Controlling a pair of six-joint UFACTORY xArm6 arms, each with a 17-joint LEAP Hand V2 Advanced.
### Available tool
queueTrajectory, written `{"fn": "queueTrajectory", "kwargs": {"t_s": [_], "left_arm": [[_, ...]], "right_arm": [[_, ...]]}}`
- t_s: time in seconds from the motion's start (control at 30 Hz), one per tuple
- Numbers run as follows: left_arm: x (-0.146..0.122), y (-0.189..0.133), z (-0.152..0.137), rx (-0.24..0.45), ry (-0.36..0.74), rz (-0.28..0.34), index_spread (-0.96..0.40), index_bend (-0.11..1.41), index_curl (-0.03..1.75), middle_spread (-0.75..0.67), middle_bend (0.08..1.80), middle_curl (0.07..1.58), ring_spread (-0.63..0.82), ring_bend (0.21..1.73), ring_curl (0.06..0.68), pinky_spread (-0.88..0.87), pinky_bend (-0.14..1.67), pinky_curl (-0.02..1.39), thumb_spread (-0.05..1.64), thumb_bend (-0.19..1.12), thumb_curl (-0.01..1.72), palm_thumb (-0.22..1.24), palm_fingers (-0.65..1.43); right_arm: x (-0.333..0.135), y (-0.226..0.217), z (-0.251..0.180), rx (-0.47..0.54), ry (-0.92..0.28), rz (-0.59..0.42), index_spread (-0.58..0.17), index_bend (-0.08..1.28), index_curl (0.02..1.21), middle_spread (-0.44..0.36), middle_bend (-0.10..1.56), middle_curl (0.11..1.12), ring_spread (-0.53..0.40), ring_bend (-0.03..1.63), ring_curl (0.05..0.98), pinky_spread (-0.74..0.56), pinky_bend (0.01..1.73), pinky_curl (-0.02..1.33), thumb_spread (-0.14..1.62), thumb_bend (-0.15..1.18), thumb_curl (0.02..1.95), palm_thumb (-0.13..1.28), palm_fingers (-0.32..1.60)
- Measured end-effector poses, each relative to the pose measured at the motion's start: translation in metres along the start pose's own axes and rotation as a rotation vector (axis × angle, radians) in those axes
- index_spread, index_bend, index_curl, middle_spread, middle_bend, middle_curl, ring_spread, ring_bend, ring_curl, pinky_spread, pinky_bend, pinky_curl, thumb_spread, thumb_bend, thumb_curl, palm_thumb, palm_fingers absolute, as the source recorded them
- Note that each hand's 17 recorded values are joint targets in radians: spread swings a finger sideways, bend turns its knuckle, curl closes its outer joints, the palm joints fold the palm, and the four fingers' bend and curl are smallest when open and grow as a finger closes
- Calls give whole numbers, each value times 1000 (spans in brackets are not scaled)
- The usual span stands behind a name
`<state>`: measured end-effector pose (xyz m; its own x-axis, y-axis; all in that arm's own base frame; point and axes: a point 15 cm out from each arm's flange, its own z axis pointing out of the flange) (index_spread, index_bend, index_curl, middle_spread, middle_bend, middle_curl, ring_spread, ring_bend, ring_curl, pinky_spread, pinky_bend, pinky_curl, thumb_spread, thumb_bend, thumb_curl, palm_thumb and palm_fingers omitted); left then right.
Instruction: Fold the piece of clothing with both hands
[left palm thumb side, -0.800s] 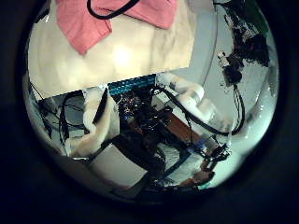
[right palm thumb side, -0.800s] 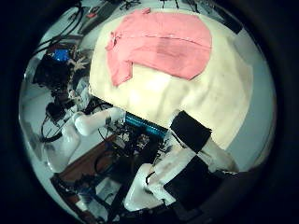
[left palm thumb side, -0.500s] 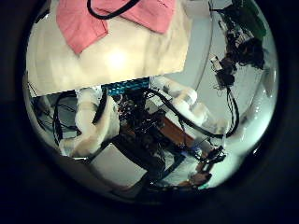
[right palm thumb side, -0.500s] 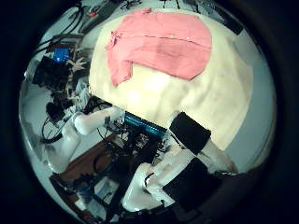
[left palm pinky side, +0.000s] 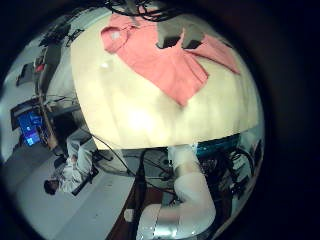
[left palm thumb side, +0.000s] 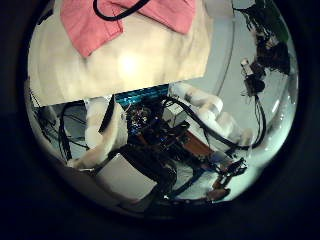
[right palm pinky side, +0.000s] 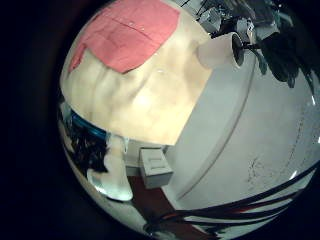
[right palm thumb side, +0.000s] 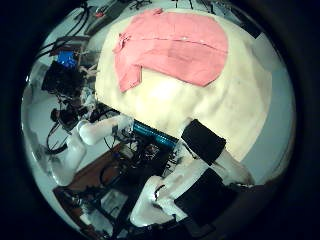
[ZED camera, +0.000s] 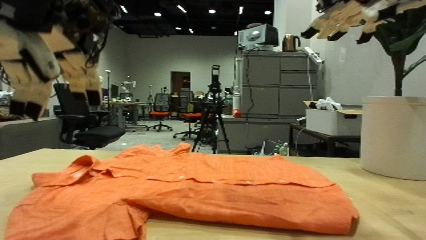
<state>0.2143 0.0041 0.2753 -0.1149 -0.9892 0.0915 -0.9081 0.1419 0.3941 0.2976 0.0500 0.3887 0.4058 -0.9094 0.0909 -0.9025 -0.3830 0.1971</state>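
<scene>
An orange shirt (ZED camera: 187, 195) lies spread flat on the pale table (ZED camera: 386, 215), collar end toward my left side, one sleeve folded in. My left hand (ZED camera: 53, 50) hangs high above the table near the collar end, fingers relaxed and holding nothing. High over the other end, my right hand (ZED camera: 349, 16) has its fingers spread and empty. Both hands are well clear of the cloth. The shirt (left palm pinky side: 165, 58) shows far off in the palm views, again as the shirt (left palm thumb side: 95, 20), the shirt (right palm pinky side: 125, 35) and the shirt (right palm thumb side: 170, 48).
A large white plant pot (ZED camera: 394, 135) stands at the table's edge under my right hand, seen too as the pot (right palm pinky side: 222, 50). Behind the table are a camera tripod (ZED camera: 211, 115), grey cabinets (ZED camera: 273, 100) and office chairs.
The left palm view has swung slightly back and forth, so that hand moved a little. The shirt has not moved and the right palm view is nearly unchanged.
</scene>
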Motion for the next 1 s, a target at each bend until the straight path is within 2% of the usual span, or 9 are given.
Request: {"fn": "queueTrajectory", "kwargs": {"t_s": [0.2,0.37,0.57,0.63,0.73,0.83,0.93,1.0], "left_arm": [[-14,-30,39,56,-70,6,178,146,265,336,180,311,503,472,228,448,372,323,1091,-41,329,503,-31],[-17,-61,65,112,-126,35,196,133,248,378,169,300,524,516,239,444,370,323,1048,-35,312,441,-44],[-23,-69,84,63,-161,54,197,138,242,415,182,289,519,495,231,442,375,322,1008,-31,306,403,-51],[-27,-74,90,56,-179,59,197,143,241,350,176,288,517,477,226,442,383,325,996,-30,305,397,-62],[-29,-86,97,74,-196,68,197,129,233,292,212,300,505,462,221,441,374,322,989,-28,306,393,-46],[-31,-96,101,95,-213,65,193,148,234,291,155,285,489,479,227,437,387,326,979,-28,307,390,-48],[-33,-100,105,92,-224,48,184,174,255,229,207,300,480,458,220,432,355,316,968,-23,311,408,8],[-35,-103,106,86,-232,42,183,172,260,253,196,300,476,465,222,426,351,314,967,-23,314,416,16]], "right_arm": [[0,-9,11,-20,-5,3,-328,161,294,30,197,332,203,271,268,314,305,304,1232,-15,273,619,224],[-3,-12,36,-80,-13,1,-322,165,294,45,196,334,232,266,264,318,305,304,1232,-15,273,619,215],[-3,-22,42,-70,-11,-2,-321,167,296,60,195,337,254,259,259,321,301,303,1232,-15,273,619,208],[-2,-26,44,-67,-10,-2,-319,168,297,62,196,338,264,253,256,321,301,304,1234,-14,275,622,207],[-1,-30,52,-76,-12,-3,-318,167,297,63,196,339,277,249,253,322,301,304,1235,-14,275,623,206],[-1,-31,54,-83,-13,-3,-317,169,299,64,197,341,285,245,250,320,295,303,1235,-15,276,623,204],[0,-32,58,-93,-16,-2,-315,167,299,65,197,341,283,230,247,319,297,303,1236,-15,276,623,200],[1,-32,59,-97,-17,-2,-315,167,298,65,195,341,283,226,246,319,298,303,1236,-15,276,623,199]]}}
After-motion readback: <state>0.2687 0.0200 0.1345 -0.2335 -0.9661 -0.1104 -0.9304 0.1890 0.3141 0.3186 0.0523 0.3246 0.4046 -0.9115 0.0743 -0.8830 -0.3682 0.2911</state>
